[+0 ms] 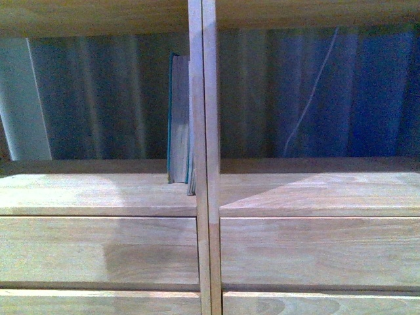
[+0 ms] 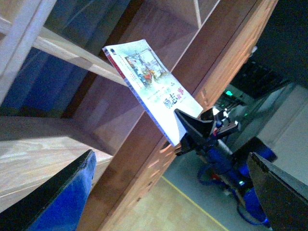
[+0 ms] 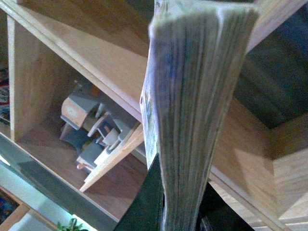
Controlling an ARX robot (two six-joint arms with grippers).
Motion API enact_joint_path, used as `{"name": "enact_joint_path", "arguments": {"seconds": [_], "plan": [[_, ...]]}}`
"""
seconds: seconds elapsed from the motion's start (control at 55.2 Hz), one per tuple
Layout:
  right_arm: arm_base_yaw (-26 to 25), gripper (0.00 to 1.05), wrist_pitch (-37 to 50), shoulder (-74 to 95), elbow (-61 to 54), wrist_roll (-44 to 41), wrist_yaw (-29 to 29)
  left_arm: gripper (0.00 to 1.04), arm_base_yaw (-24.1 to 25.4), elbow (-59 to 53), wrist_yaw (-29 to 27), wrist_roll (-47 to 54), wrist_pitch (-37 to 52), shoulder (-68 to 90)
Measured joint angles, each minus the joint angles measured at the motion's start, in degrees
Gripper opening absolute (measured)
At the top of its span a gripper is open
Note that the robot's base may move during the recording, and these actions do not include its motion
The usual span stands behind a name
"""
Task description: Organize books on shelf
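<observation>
In the left wrist view the thin white paperback (image 2: pixel 153 86) with an illustrated cover is held in the air in front of the light-wood shelf (image 2: pixel 139 149). My right gripper (image 2: pixel 188 131) is shut on its lower corner. The right wrist view looks along the same book's page edges (image 3: pixel 192 96), with my right gripper (image 3: pixel 180 216) clamped on both sides. My left gripper (image 2: pixel 169 159) is open and holds nothing, its fingers (image 2: pixel 67 192) well apart. The front view shows a teal book (image 1: pixel 177 118) standing upright against the left side of the shelf's double central upright (image 1: pixel 202 157). Neither arm shows there.
Plain drawer fronts (image 1: pixel 98 252) run below the shelf board (image 1: pixel 92 190). The compartment right of the upright (image 1: pixel 315 98) holds no books. A grey blocky object (image 3: pixel 91 130) lies in a lower compartment. A floor with a yellow line (image 2: pixel 187 202) lies beside the shelf.
</observation>
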Motion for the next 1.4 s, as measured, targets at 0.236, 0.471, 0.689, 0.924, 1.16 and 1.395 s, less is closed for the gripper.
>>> {"name": "enact_joint_path", "arguments": {"seconds": [0.236, 0.471, 0.689, 0.924, 1.16, 1.395], "plan": [[4.5, 0.07, 0.7, 0.7, 2.4, -0.8, 1.4, 0.97, -5.3, 3.6, -5.9, -9.2, 6.1, 5.3], [9.6, 0.07, 1.3, 0.7, 3.5, -1.2, 2.2, 0.97, -11.3, 4.7, -10.7, -9.5, 4.4, 8.0], [14.3, 0.07, 0.8, 0.5, 4.0, -1.9, 2.7, 0.97, -15.1, 5.3, -12.6, -9.7, 7.9, 10.0], [17.7, 0.07, 0.3, 0.0, 3.8, -2.3, 3.6, 0.97, -18.4, 8.2, -14.2, -9.7, 10.3, 11.8], [19.2, 0.07, -0.4, -2.5, 2.7, -2.4, 4.3, 0.97, -19.3, 10.1, -14.7, -8.5, 10.4, 13.2], [21.4, 0.07, -0.5, -4.1, 1.6, -2.4, 5.4, 0.97, -18.7, 10.2, -14.7, -7.0, 10.8, 14.3]]}}
